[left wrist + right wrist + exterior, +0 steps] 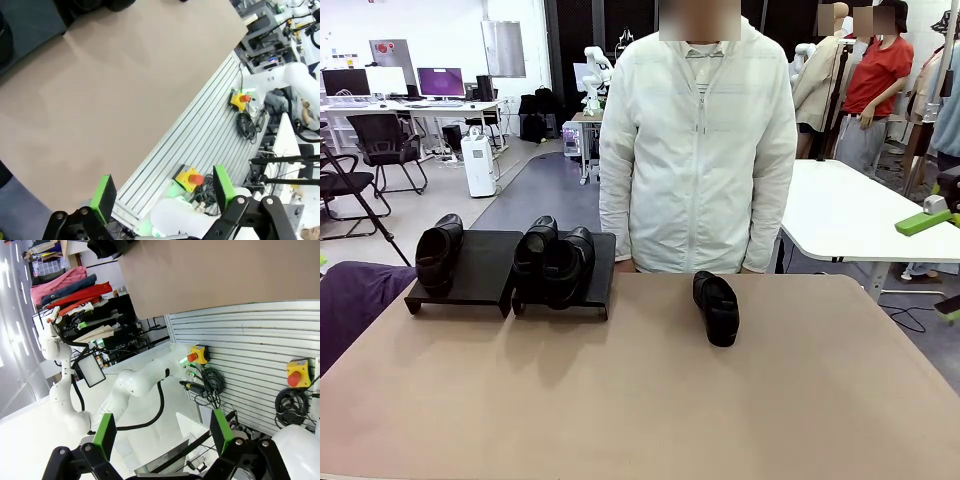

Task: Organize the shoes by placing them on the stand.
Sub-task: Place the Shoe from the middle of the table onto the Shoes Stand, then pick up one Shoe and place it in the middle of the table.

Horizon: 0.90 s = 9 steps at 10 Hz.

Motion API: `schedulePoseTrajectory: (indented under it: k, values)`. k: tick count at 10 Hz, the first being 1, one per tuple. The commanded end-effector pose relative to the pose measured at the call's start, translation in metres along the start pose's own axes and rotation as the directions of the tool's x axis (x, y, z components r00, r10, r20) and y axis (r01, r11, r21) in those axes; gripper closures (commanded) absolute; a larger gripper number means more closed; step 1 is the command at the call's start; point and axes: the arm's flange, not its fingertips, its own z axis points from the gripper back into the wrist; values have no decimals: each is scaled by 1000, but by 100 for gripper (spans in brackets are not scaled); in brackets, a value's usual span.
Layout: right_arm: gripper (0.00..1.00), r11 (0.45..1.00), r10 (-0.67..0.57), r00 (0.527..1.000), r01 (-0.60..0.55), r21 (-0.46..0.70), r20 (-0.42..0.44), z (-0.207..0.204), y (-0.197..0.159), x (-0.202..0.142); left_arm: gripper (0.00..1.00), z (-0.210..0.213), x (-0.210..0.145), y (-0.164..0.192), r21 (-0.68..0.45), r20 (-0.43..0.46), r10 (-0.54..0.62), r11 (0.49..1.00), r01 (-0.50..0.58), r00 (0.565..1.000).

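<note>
Shoes, four of shiny black leather with low heels, sit at the far side of the tan tabletop (640, 400). One shoe (440, 251) rests on the left matte-black rectangular platform (470, 272) of the stand, close to its left edge. Two more shoes (534, 254) (572, 262) stand side by side, touching, on the right platform (590, 290), which sits just beside the first. The fourth shoe (716, 307) lies directly on the tabletop, well to the right of the stand, its heel toward the robot's side.

A person in a white zipped jacket (698, 150) stands at the far edge, just behind the right platform and the loose shoe.

In the left wrist view, the left hand (164, 192) hangs with its green-padded fingers (105, 196) spread wide and nothing between them, over the near edge of the tabletop and a ribbed grey metal rail (200, 135) carrying yellow boxes with red buttons (189, 178).

In the right wrist view, the right hand (163, 431) is likewise spread wide and holds nothing, off the tabletop's edge, with the other white robot arm (145, 380) beyond it.
</note>
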Motion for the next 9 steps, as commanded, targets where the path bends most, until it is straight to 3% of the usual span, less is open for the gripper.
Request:
schedulePoseTrajectory:
  k: [1, 8, 9]
  values:
    - [0, 1000, 11, 1000, -11, 0, -3, 0, -1, -1, 0, -4, -6, -4, -10, 11, -21, 1000, 21, 1000]
    - [0, 1000, 0, 1000, 0, 0, 0, 0, 0, 0, 0, -4, -6, -4, -10, 11, -21, 1000, 21, 1000]
    - [0, 992, -52, 998, 55, -116, 31, -20, 14, 13, 0, -4, -6, -4, -10, 11, -21, 1000, 21, 1000]
